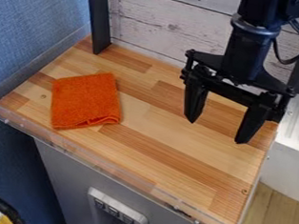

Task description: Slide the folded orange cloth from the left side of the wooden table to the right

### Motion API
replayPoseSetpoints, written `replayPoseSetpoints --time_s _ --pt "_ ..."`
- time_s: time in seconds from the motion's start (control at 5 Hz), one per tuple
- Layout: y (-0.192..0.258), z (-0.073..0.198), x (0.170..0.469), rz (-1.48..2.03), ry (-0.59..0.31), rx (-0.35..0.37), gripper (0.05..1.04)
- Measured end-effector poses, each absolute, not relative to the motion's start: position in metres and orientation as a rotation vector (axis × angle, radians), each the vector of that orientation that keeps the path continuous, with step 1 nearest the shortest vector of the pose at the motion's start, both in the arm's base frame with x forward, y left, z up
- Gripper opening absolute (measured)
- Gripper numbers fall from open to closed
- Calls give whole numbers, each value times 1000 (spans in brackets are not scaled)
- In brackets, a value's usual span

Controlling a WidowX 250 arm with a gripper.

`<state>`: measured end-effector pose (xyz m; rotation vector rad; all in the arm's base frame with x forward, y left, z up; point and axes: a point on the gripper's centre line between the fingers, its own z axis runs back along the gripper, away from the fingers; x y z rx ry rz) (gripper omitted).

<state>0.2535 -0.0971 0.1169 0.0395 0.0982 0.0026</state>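
The folded orange cloth (85,101) looks fuzzy and roughly rectangular; the gripper (216,132) hangs to 1 side, its 2 fingers apart.

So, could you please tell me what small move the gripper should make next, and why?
I would probably move the gripper sideways until it hangs over the folded orange cloth. Its fingers are spread apart, but it hangs off to one side, with a stretch of the wooden top between it and the cloth.
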Motion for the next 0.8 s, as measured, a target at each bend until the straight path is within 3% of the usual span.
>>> replayPoseSetpoints --time_s 0.4,0.8 --pt "-45 113 270 -42 83 14 998" --pt "31 123 290 -112 -11 -16 998"
